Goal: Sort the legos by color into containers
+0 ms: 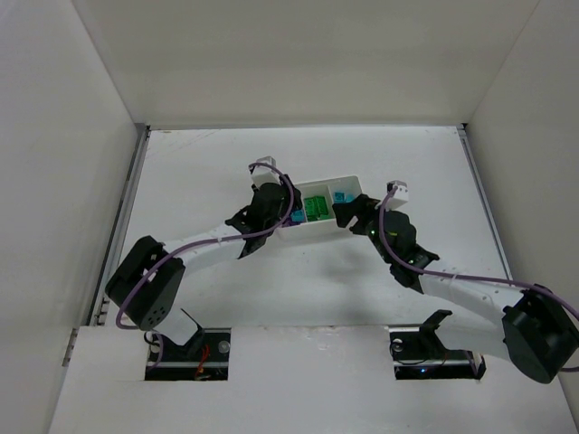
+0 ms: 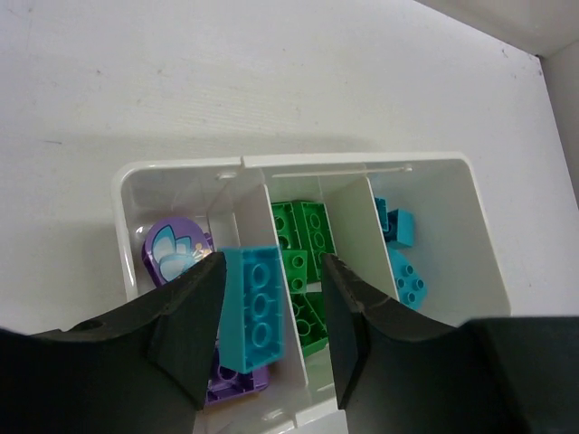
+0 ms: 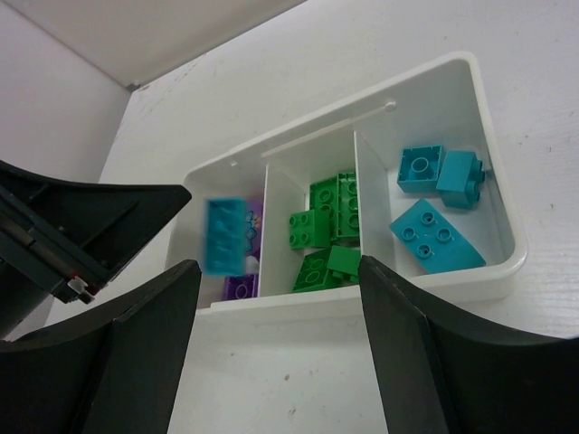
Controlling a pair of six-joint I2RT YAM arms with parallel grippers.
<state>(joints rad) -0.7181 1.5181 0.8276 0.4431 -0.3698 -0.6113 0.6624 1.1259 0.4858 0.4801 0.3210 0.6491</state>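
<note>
Centrally on the tabletop lay the tray, its long axis running from 8 to 2 o'clock in the top view. At its 8 o'clock end hung the left pincer, above the purple compartment. Between its fingers sat a teal brick, hollow underside toward the wrist camera. It lay flush against one finger with a clear gap to the other, so the jaws stood wider than the brick and did not clamp it. From the right wrist the brick looked smeared, in the air over that compartment. Below it lay purple pieces, one round with a pale print. Green bricks filled the middle compartment, and three teal legos lay in the third compartment. The right pincer hovered at the tray's 4 o'clock side, jaws wide, holding nothing.
</note>
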